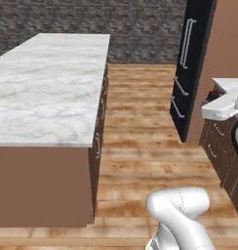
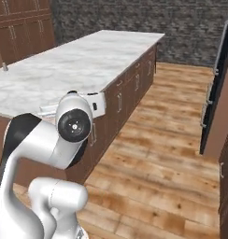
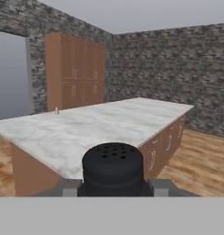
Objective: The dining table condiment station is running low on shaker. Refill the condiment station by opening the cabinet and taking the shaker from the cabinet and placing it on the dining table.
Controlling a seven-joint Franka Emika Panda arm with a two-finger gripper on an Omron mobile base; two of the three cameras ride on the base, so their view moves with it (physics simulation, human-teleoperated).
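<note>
1. Black shaker, perforated top, roughly cylindrical: sits upright between the two grey fingertips of the gripper in the hand view, the jaws clenched on its lower body. It is carried in the air, short of the desk edge and not resting on anything.
2. White, grey-veined marble desk, the dining table, brown wooden base: long top lies ahead of the shaker in the hand view. A small pale item stands near its far left edge, too small to identify.
3. White arm: its elbow rises in front of the near corner of the desk in the right base view, close to the marble edge.
4. Tall brown wooden cabinets, far wall, beyond the desk; a dark tall unit with silver bar handles stands to the right across the wooden floor.
5. Risk, grip: the hold looks low on the shaker, so a sudden swing or a base jolt could tip it out of the jaws.
6. Risk, approach: the shaker appears close to the height of the top, so a forward reach without lift could knock its base or the fingers against the marble rim.
7. Risk, release: opening too high or near the edge could let it topple and roll off onto the floor.
8. Risk, arm: the elbow could brush the desk corner during the reach.
</note>
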